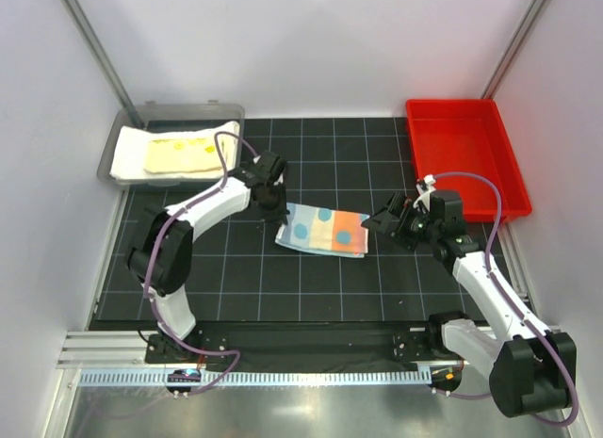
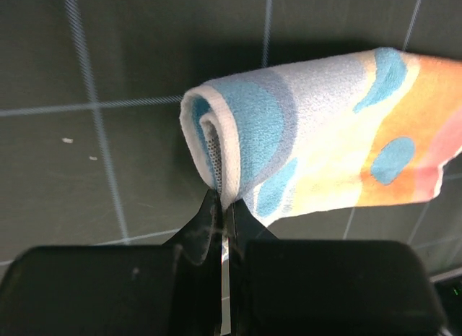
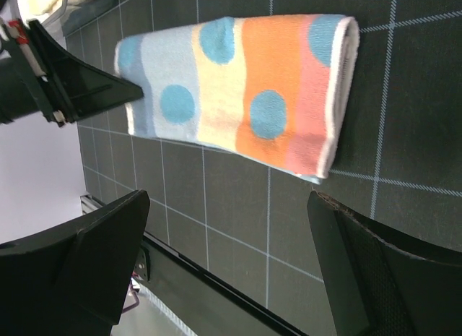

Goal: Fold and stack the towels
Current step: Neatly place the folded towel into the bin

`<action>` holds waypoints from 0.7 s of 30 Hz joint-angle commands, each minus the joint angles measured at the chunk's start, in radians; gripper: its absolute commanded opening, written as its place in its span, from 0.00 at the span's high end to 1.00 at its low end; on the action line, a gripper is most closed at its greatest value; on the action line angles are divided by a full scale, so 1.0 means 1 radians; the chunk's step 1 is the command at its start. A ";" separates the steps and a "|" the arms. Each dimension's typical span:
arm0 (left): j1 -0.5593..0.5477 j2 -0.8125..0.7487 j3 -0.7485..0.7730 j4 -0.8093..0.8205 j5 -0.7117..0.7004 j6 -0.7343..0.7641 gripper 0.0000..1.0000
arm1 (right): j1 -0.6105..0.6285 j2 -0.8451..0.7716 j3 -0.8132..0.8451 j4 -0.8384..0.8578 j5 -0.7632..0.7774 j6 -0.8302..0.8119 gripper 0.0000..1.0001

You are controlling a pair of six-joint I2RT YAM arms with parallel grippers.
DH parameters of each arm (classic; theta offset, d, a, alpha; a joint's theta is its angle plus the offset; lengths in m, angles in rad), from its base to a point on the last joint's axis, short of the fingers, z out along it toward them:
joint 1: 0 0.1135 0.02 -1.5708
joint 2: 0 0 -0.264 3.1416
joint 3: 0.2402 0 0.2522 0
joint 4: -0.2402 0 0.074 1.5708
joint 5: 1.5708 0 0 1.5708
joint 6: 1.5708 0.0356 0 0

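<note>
A light-blue towel with orange and pastel patches lies folded into a long strip in the middle of the black mat. My left gripper is at its left end, shut on the doubled-over edge of the towel; the left wrist view shows the black fingertips pinching that fold. My right gripper hovers just off the towel's right end, open and empty. In the right wrist view the towel, its left end held up off the mat, lies beyond the wide-spread right gripper. A white towel and a pale yellow towel lie in the bin.
A grey bin sits at the back left of the mat. A red tray stands at the back right with nothing in it. White walls close in both sides, and a metal rail runs along the near edge.
</note>
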 commanded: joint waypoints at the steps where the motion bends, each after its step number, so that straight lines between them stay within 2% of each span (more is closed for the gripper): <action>1: 0.004 0.018 0.166 -0.122 -0.167 0.072 1.00 | 0.005 -0.003 0.039 0.012 0.009 -0.007 0.00; 5: 0.070 0.088 0.323 -0.214 -0.227 0.122 1.00 | 0.006 0.003 0.053 0.021 0.014 -0.002 0.00; 10: 0.165 0.205 0.539 -0.315 -0.232 0.200 1.00 | 0.006 0.029 0.101 -0.008 0.038 -0.020 0.00; 14: 0.240 0.376 0.785 -0.425 -0.219 0.273 1.00 | 0.006 0.072 0.125 0.004 0.029 -0.028 0.00; 15: 0.256 0.415 0.919 -0.453 -0.217 0.283 1.00 | 0.006 0.086 0.131 0.010 0.029 -0.030 0.00; 18: 0.308 0.527 1.145 -0.557 -0.257 0.316 1.00 | 0.006 0.120 0.147 0.027 0.038 -0.039 0.00; 21: 0.377 0.550 1.198 -0.544 -0.243 0.328 1.00 | 0.005 0.149 0.165 0.032 0.051 -0.054 0.00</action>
